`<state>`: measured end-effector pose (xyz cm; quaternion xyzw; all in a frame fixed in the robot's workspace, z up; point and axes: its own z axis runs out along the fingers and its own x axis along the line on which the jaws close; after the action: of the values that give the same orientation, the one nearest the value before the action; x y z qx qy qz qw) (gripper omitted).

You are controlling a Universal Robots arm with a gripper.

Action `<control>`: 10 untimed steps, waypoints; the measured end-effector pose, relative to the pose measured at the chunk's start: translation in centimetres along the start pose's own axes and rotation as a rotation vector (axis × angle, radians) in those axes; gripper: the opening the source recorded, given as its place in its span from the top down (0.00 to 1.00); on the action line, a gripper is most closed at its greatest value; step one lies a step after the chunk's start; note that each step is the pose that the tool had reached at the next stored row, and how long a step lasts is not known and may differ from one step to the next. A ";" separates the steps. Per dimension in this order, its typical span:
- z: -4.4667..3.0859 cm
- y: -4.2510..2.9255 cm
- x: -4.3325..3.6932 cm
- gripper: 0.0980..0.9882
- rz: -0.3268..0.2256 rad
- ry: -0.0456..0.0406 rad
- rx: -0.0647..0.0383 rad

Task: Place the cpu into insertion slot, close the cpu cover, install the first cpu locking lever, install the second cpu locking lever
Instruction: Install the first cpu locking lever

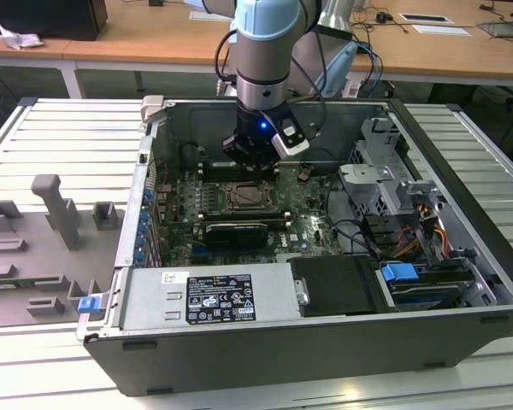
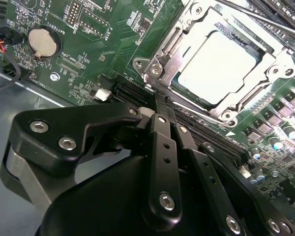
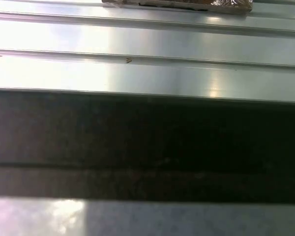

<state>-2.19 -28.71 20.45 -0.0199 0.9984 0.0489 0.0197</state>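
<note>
From my station I see the claw [image 1: 250, 155] hanging inside the open computer case [image 1: 462, 282], just above the green board [image 2: 88, 44]. In the second wrist view its fingers [image 2: 160, 142] are pressed together and grasp nothing. The chip [image 2: 216, 66] lies in its socket [image 1: 246, 197], just past the fingertips and not touching them. The cover [image 2: 265, 73] lies flat around the chip, which shows through its window. A thin lever [image 2: 187, 108] runs along the socket edge farthest from the claw.

Arm [image 1: 262, 51]: silver tube, pale-blue joint cap, black screwed linkage.
</note>
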 end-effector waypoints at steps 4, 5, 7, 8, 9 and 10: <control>0.05 -0.02 0.00 0.99 0.000 0.0000 0.001; 0.06 -0.04 -0.01 0.99 0.000 0.0000 0.001; 0.06 -0.09 -0.01 0.99 0.000 -0.0001 0.002; 0.06 -0.13 -0.02 0.99 0.000 -0.0001 0.001; 0.06 -0.16 -0.02 0.99 0.000 -0.0002 0.001; 0.07 -0.19 -0.01 0.99 0.000 -0.0002 0.001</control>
<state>-2.17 -28.89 20.36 -0.0200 0.9984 0.0482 0.0199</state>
